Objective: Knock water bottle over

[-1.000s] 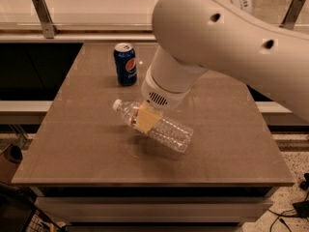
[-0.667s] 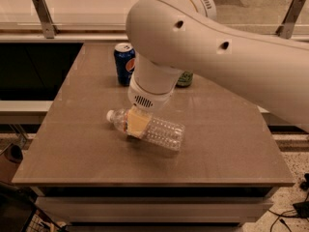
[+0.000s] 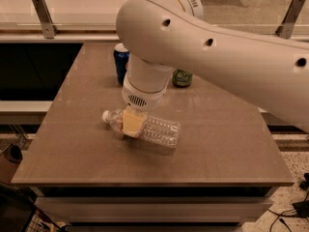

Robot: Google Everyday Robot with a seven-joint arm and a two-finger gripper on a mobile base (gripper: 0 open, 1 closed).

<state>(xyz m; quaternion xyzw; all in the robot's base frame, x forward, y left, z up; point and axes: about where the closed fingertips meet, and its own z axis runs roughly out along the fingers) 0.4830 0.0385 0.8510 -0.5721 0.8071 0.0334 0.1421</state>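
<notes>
The water bottle point(image 3: 161, 131) is a clear ribbed plastic bottle. It lies on its side on the brown table point(image 3: 87, 153), with its white cap point(image 3: 105, 115) pointing left. My gripper point(image 3: 133, 122) hangs from the big white arm and is down at the bottle, near its middle. The arm's wrist hides the bottle's upper edge there.
A blue soda can point(image 3: 120, 62) stands at the back of the table, partly behind the arm. A green soda can point(image 3: 182, 78) stands to its right, mostly hidden by the arm. A railing and a dark shelf lie beyond the far edge.
The arm has swung left and now covers more of the blue can; the green can has come into view. The lying bottle has slid slightly left with the gripper.
</notes>
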